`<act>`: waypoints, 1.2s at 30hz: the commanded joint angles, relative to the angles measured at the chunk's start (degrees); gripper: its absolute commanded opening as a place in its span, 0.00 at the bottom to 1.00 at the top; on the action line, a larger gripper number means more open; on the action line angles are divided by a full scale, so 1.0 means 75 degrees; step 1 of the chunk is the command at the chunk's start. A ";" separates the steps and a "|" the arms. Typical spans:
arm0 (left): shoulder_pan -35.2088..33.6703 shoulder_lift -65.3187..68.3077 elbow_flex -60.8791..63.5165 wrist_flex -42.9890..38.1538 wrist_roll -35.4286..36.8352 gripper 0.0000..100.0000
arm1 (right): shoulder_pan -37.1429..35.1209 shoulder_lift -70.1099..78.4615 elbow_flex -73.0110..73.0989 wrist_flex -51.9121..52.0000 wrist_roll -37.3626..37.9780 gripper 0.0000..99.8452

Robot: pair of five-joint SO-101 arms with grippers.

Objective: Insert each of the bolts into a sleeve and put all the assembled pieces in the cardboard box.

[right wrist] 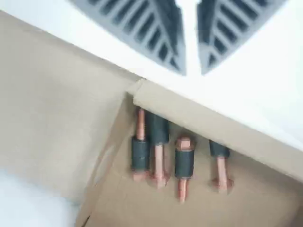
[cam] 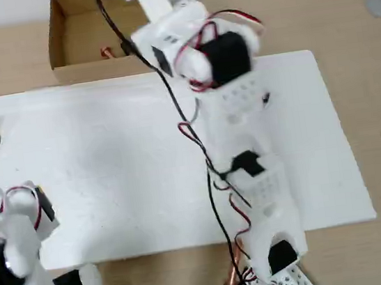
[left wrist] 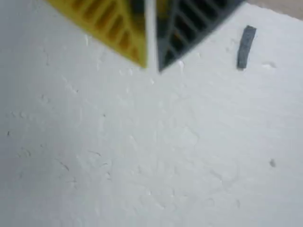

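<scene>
Several copper bolts in black sleeves [right wrist: 184,163] lie side by side on the floor of the cardboard box [right wrist: 199,120], against its near wall. My right gripper [right wrist: 191,71] hangs above that wall, its grey fingers nearly together with nothing between them. In the high view the right arm [cam: 234,101] stretches across the white foam board [cam: 109,167] to the box [cam: 59,51], where a copper end [cam: 105,52] shows. A loose copper bolt [cam: 233,277] lies by the arm's base. My left gripper [left wrist: 151,66] is shut and empty just above the board.
The left arm [cam: 16,257] sits at the board's near left corner. A black cable [cam: 206,182] runs along the right arm. A short dark grey strip [left wrist: 245,40] lies on the foam near the left gripper.
</scene>
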 commanded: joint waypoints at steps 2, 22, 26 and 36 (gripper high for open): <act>-0.0023 -0.1471 0.0621 -0.0504 0.0047 0.01 | 0.0299 -0.1377 -0.0205 0.0141 -0.0012 0.01; -0.0223 -0.5445 0.5216 -0.3997 0.0047 0.01 | 0.0803 -0.7684 0.8399 0.0129 0.0035 0.01; -0.0223 -0.5445 0.5837 -0.4044 0.0047 0.01 | 0.0803 -0.9641 1.1669 -0.0293 0.0012 0.01; -0.0164 -0.5445 0.7244 -0.4044 0.0047 0.01 | 0.2116 -1.4541 1.8069 -0.2614 0.0047 0.01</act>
